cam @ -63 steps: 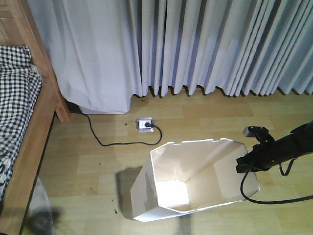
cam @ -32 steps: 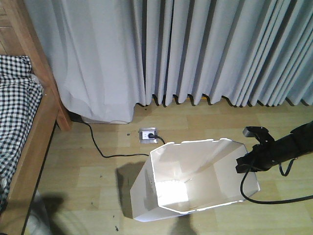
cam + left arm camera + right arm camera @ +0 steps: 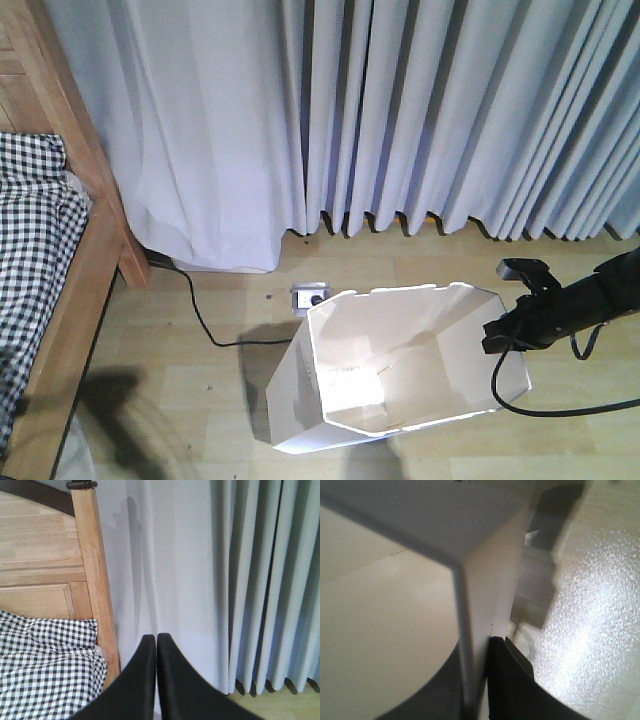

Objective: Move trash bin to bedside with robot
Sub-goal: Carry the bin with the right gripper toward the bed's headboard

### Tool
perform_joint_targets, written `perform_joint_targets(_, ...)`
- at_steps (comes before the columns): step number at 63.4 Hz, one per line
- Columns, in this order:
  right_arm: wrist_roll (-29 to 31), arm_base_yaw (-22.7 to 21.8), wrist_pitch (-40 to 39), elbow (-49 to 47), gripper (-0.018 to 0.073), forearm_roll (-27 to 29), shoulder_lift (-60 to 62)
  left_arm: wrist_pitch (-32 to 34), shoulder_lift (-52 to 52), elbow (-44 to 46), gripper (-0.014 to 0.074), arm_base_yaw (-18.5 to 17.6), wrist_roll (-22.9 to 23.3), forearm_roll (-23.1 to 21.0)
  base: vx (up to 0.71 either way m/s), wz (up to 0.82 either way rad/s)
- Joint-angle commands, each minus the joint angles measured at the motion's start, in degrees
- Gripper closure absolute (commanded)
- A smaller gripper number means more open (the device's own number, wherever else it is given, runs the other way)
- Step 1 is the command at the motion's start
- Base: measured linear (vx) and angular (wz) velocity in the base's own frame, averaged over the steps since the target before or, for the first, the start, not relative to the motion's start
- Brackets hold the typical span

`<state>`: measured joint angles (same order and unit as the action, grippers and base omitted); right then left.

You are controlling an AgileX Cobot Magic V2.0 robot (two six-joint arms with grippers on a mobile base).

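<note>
The white trash bin (image 3: 400, 365) is held open-topped above the wooden floor, low in the front view. My right gripper (image 3: 497, 335), on its slim black arm, is shut on the bin's right rim. In the right wrist view the thin white bin wall (image 3: 470, 630) runs between the black fingers (image 3: 507, 680), one inside and one outside. The bedside, a light-brown wooden bed frame (image 3: 75, 290) with checked bedding (image 3: 30, 250), lies at the far left. My left gripper (image 3: 156, 639) is shut with nothing in it, pointing at the bed post (image 3: 95, 580) and the curtain.
Grey-white curtains (image 3: 400, 110) hang along the back wall to the floor. A black cable (image 3: 200, 320) runs from under the curtain to a floor socket (image 3: 310, 296) just behind the bin. A cable (image 3: 560, 405) trails from my right arm.
The whole view has advanced toward the curtain: curtain, socket and bed have slid down in the frame. The bin and my right gripper keep the same place in view.
</note>
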<state>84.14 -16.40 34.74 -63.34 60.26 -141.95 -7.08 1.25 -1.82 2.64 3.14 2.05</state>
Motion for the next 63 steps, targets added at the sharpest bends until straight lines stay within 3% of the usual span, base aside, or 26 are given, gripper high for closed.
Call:
perform_joint_targets(1,0.4,-0.2,12.4,-0.6,0.0564,3.8,4.3,4.2,0.3,1.4,0.0603,0.0,0.3,-0.1,0.15,0.04)
perform_joint_targets(63,0.4,-0.2,12.4,-0.6,0.0564,3.8,4.3,4.2,0.3,1.4,0.0603,0.0,0.3,-0.1,0.09,0.02)
